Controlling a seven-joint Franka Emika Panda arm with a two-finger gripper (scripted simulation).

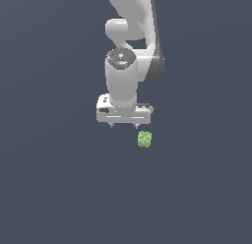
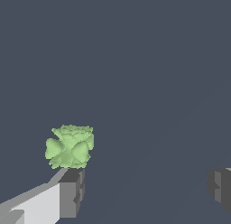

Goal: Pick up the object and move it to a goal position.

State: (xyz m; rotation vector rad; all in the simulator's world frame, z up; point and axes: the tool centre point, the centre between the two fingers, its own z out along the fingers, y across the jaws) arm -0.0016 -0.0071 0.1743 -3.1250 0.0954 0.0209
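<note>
we see our end effector point(image 1: 124, 125) spread wide and empty above the worktop point(image 1: 49, 189), the object point(image 1: 144, 139) just beside one finger point(image 2: 70, 191) (not between them), so by our reckoning grasping, lifting and carrying all remain.

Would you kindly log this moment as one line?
claw: open, empty | chunk: not between fingers, near one fingertip | phase: aligning, pre-grasp
</note>
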